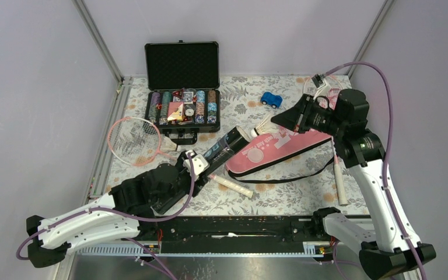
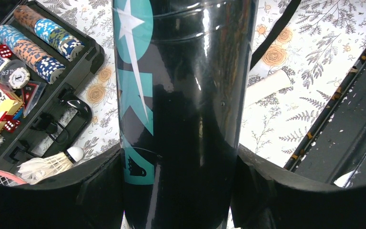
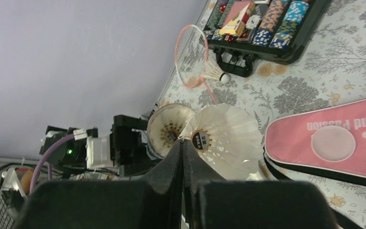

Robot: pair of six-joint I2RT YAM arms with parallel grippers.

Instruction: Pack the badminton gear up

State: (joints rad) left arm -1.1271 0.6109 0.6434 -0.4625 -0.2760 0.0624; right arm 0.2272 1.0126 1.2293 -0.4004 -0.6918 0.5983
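1. The open chip case (image 1: 182,111) sits at the back of the table (image 1: 303,195).
2. The pink cover (image 1: 280,150) lies flat mid-table. One racket (image 1: 133,140) lies left of the case, another (image 1: 339,178) near the right edge.
3. The black tube (image 1: 221,149) slants between the left racket and the cover. The left claw (image 1: 200,165), spread wide, clamps its middle.
4. A shuttlecock (image 3: 228,133) sits at the tube's mouth. The right claw (image 3: 183,145) is fully closed against its feathers; whether it grips one, I cannot tell.

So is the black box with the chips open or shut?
Open. The case has its lid standing upright at the back, and the chips inside show.
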